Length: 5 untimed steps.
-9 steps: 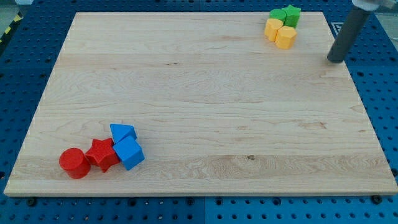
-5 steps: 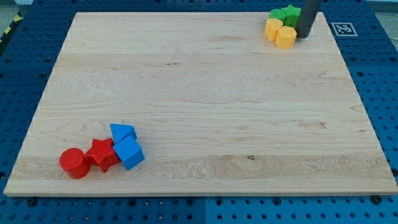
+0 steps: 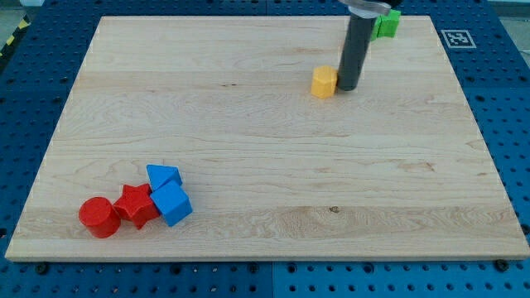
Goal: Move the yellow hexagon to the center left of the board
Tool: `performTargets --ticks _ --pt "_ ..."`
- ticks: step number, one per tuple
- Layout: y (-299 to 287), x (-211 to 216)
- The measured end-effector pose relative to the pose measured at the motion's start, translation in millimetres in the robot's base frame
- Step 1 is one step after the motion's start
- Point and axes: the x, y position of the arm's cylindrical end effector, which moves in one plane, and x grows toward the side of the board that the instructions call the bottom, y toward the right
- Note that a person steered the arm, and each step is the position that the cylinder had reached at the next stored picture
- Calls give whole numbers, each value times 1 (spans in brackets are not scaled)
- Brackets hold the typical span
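Observation:
The yellow hexagon [image 3: 325,82] lies on the wooden board [image 3: 265,165] in the upper middle-right, apart from the other blocks. My tip [image 3: 348,88] rests on the board right against the hexagon's right side. The dark rod rises from there to the view's top edge. Two green blocks [image 3: 387,23], their shapes unclear, show just right of the rod at the board's top right. One is partly hidden by the rod. No second yellow block shows.
At the bottom left sits a tight group: a red cylinder [image 3: 99,217], a red star [image 3: 135,205], a blue cube [image 3: 172,204] and a blue triangle-like block [image 3: 163,176]. A black-and-white marker tag [image 3: 458,38] lies off the board's top right corner.
My tip has moved left and down from the top right cluster, pushing the yellow hexagon away from it. The other yellow block no longer shows, and one green block is partly hidden.

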Motion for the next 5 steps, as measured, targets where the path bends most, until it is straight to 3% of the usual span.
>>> performTargets --ticks 5 --pt "-159 -17"
